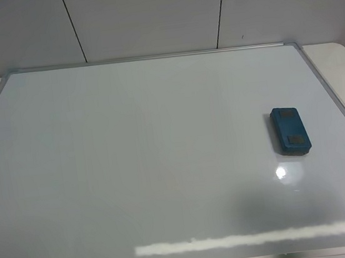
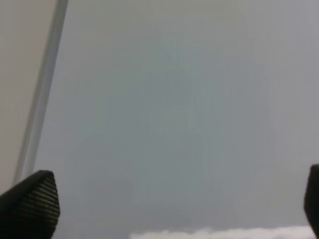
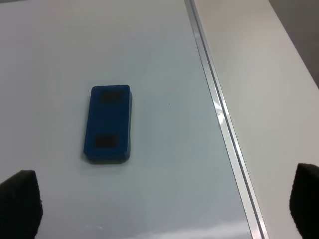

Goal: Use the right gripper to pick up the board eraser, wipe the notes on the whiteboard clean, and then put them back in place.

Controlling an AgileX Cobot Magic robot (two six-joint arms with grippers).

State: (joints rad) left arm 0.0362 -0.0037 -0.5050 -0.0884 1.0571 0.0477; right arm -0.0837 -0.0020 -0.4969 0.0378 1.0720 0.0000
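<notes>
Fingertips of the right gripper (image 3: 164, 209) are showing only at the two lower corners of its wrist view, spread wide with nothing between them, so it is sitting open. The board eraser (image 3: 108, 123) is lying flat on the whiteboard (image 3: 60, 55), apart from those fingers and near the silver frame (image 3: 219, 114); that looks like its resting spot, laid felt-down for an easy grasp. From the high camera the eraser (image 1: 290, 129) is sitting toward the board's right side, and no red writing is showing anywhere on the white surface (image 1: 132, 159), so the wiping may well be finished. Neither arm is appearing in that view. The left gripper (image 2: 179, 204) is likewise hanging open over bare board, beside the frame's edge (image 2: 42, 89).
</notes>
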